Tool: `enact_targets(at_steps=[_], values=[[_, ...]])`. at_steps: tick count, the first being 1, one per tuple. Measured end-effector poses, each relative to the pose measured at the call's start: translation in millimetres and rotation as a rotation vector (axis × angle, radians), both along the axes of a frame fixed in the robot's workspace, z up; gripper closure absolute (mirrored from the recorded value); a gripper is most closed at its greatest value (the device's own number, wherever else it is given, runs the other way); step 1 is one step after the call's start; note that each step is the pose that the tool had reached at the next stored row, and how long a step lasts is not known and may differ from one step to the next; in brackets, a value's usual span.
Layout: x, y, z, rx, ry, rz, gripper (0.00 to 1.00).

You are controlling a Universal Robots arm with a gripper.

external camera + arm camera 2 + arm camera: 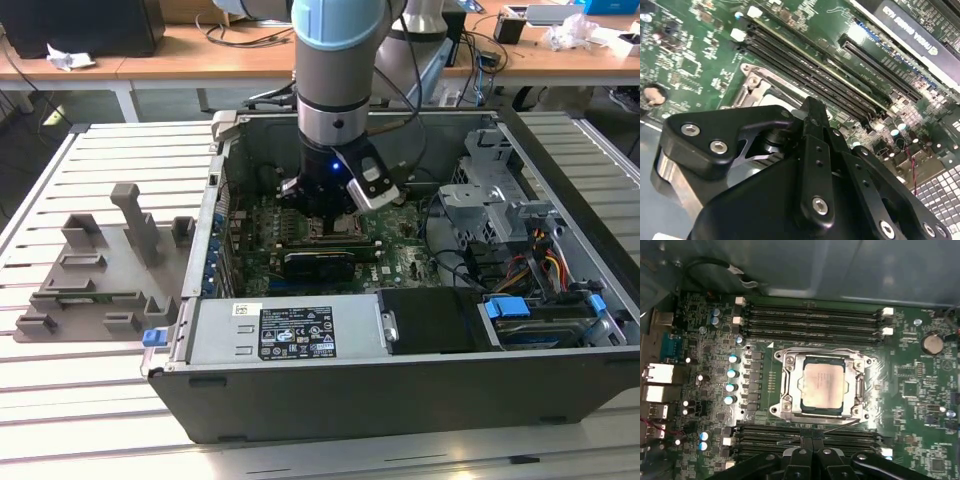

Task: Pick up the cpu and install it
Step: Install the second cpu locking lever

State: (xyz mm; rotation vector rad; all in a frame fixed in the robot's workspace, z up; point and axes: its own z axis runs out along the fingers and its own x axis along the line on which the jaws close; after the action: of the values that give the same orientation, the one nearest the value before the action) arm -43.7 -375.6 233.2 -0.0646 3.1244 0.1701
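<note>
Slatted metal bench (pixel 100 160) carrying an open computer case (pixel 400 390), with a grey holder tray (pixel 95 270) beside it, well away from the pincer. Inside the case we see the pincer (pixel 330 205) low over the green circuit board (pixel 920 400); its fingers (pixel 812 452) look pressed together with nothing pinched, though we cannot tell for sure. In the first wrist view, the cpu (pixel 824 385) lies flat in the metal-framed socket (pixel 785 390), just beyond the fingertips, between two banks of memory slots (pixel 815 320).
</note>
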Motion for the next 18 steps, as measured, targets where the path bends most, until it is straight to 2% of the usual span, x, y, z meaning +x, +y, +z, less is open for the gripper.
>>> enact_targets(at_steps=[2,5,6,8,9,13,14,16,18], values=[[-4.8,-0.6,-4.9,0.0000,0.0000,0.000,0.89],[-16.6,-2.5,-17.3,0.0002,0.0000,0.000,0.89],[-19.4,-3.0,-19.0,0.0029,0.0001,0.000,0.89],[-23.8,-3.2,-20.4,0.0145,0.0000,0.000,0.89],[-26.8,-3.3,-21.1,0.0260,0.0001,0.000,0.89],[-29.9,-3.3,-23.8,0.0420,0.0002,0.002,0.89],[-30.1,-3.3,-24.6,0.0522,0.0001,0.004,0.89],[-30.1,-3.3,-27.5,0.0646,0.0002,0.011,0.89],[-30.1,-3.3,-29.9,0.0678,0.0004,0.015,0.89]])
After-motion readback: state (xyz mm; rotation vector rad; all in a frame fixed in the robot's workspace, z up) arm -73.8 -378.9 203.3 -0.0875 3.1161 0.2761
